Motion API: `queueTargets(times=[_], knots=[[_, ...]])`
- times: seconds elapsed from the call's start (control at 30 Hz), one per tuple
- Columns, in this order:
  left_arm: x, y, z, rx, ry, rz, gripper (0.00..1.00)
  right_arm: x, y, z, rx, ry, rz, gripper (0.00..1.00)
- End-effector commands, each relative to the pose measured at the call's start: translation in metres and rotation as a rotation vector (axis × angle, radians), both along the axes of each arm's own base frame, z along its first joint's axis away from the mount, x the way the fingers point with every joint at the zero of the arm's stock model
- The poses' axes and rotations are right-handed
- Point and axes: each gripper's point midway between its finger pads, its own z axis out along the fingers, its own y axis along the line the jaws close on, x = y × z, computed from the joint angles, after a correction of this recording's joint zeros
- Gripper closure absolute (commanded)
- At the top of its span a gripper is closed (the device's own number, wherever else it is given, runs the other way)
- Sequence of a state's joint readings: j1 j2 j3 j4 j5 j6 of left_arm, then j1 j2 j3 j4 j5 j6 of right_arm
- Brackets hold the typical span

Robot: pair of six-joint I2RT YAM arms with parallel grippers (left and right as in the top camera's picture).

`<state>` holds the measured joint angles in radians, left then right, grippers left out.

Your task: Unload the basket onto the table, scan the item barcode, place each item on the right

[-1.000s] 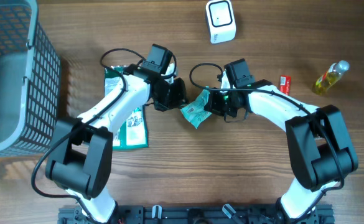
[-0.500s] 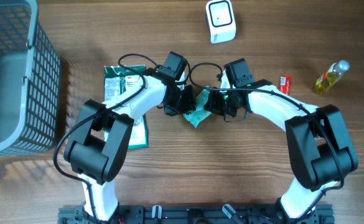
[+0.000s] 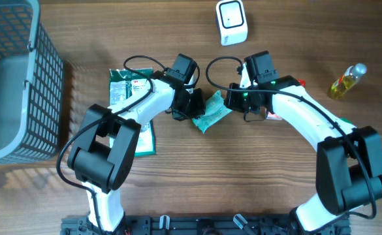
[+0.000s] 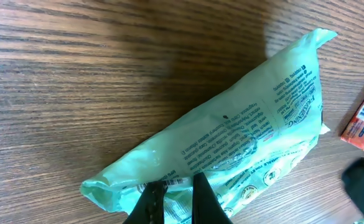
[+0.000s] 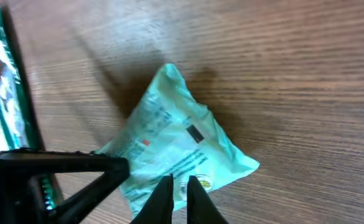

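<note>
The green packet is being kept on the table between the arms, clamped at its edge by the left pincer. The right pincer, fingers together and empty, has been drawn clear within the last second. The hand-over is not yet complete, with the scanner still well apart.

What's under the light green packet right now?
Only wooden table shows all round the light green packet, whose edge the left gripper pinches. Anything directly beneath is covered by the packet itself.
</note>
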<state>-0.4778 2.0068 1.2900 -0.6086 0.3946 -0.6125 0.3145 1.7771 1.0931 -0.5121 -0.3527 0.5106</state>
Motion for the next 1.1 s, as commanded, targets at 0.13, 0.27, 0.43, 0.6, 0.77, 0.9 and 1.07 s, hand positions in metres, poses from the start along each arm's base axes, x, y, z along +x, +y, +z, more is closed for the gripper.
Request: queueTargets(times=[0.13,0.27,0.43,0.6,0.77,0.9,1.07], knots=[[0.006,0.03,-0.041,0.169,0.001,0.047,0.96,-0.023,-0.011,-0.085,-0.043,0.135,-0.095,0.95],[0.013,0.047,-0.044,0.247,-0.031,0.072,0.96,-0.022,-0.012,-0.086,-0.044,0.136,-0.097,0.95],[0.026,0.099,-0.041,0.266,0.019,0.187,0.96,-0.022,-0.012,-0.086,-0.044,0.135,-0.097,0.95],[0.047,0.121,0.013,0.204,-0.085,0.25,0.96,-0.021,-0.012,-0.085,-0.042,0.131,-0.097,0.94],[0.02,0.077,0.04,0.059,-0.065,0.095,0.96,-0.021,-0.01,-0.085,-0.035,0.13,-0.094,0.94],[-0.01,0.039,0.03,0.033,-0.006,-0.047,0.96,-0.021,-0.01,-0.085,-0.035,0.13,-0.094,0.94],[-0.034,0.001,0.027,0.023,-0.01,-0.16,0.96,-0.021,-0.01,-0.085,-0.035,0.129,-0.091,0.94]])
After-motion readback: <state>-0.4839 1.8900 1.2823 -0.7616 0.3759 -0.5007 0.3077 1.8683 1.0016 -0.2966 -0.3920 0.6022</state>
